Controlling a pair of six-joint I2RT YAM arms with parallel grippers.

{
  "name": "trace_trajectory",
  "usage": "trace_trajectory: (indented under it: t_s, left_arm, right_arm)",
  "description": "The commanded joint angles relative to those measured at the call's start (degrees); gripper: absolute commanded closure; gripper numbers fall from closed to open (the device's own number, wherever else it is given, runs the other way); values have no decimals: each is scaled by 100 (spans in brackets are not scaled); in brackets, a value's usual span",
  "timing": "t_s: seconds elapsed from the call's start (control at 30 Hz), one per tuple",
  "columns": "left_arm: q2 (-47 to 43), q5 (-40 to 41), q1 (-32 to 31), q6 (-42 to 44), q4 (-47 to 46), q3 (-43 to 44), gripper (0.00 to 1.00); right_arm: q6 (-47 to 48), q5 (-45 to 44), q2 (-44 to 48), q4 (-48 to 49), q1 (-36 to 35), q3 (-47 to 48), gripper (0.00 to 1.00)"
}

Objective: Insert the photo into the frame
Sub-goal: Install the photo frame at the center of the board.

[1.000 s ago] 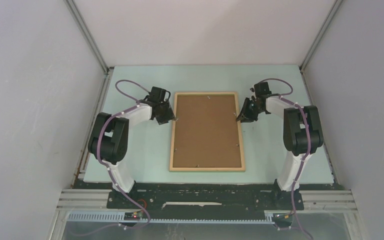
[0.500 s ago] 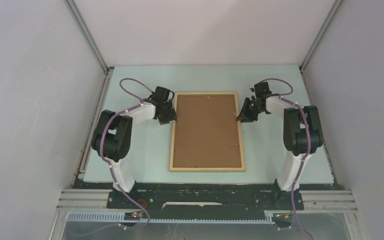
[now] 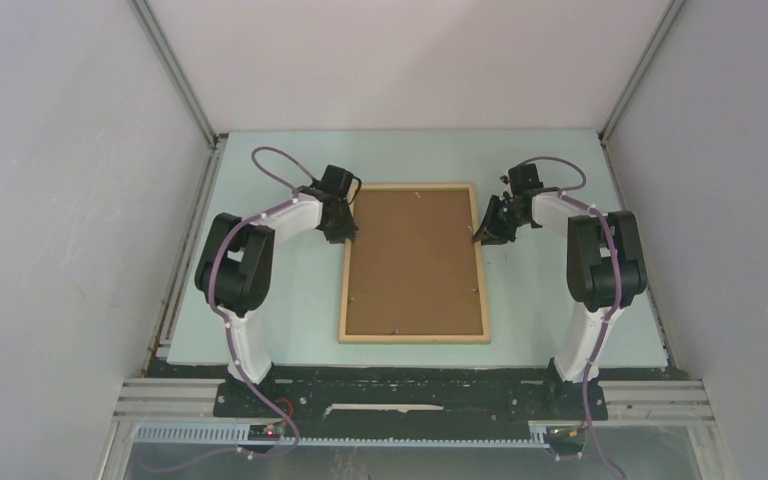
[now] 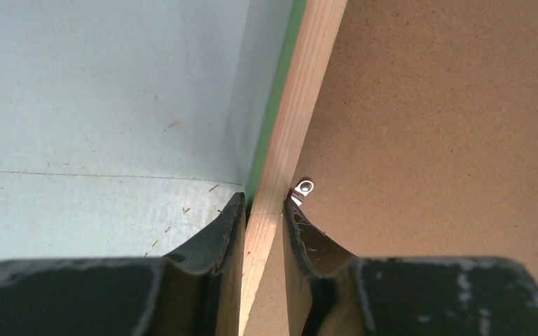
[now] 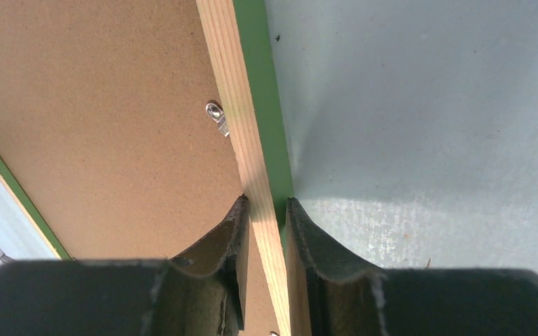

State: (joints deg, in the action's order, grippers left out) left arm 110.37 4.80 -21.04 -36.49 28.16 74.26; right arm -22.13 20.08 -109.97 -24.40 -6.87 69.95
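Observation:
The frame (image 3: 415,338) lies face down in the middle of the table, pale wood rim up, with a brown backing board (image 3: 415,260) set in it. The photo is hidden. My left gripper (image 3: 347,232) straddles the left rail (image 4: 308,84) near the far end. Its jaws are shut on the wood, one finger outside and one on the board side. My right gripper (image 3: 484,236) is shut on the right rail (image 5: 235,112) in the same way. The rail's green outer side (image 5: 259,84) shows in the right wrist view.
Small metal retaining tabs sit on the board by the rails, one just beyond my left fingers (image 4: 304,188) and one ahead of my right gripper (image 5: 216,115). The pale green table (image 3: 260,290) lies on both sides of the frame, with grey walls all round.
My left arm has shifted towards the frame and a little farther back, and its jaws have closed onto the left rail. The right arm and the frame have not moved.

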Motion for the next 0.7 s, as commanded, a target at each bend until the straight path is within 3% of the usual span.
trace_trajectory:
  t_s: [0.0, 0.17, 0.33, 0.53, 0.67]
  left_arm:
    - [154, 1166, 73, -267, 97, -206, 81]
    - [-470, 1168, 31, -122, -977, -940, 91]
    - [-1131, 1353, -49, 434, -1642, -1318, 90]
    - [-1413, 782, -50, 665, -1753, -1343, 66]
    - [-1421, 438, -50, 308, -1557, -1269, 58]
  right_arm:
    - [68, -18, -75, -8, -11, 150, 71]
    - [68, -7, -101, -6, -18, 150, 71]
    - [71, -29, -103, -7, -24, 150, 72]
    - [74, -37, -141, -16, -33, 199, 73]
    - [115, -79, -166, -117, -74, 298, 75]
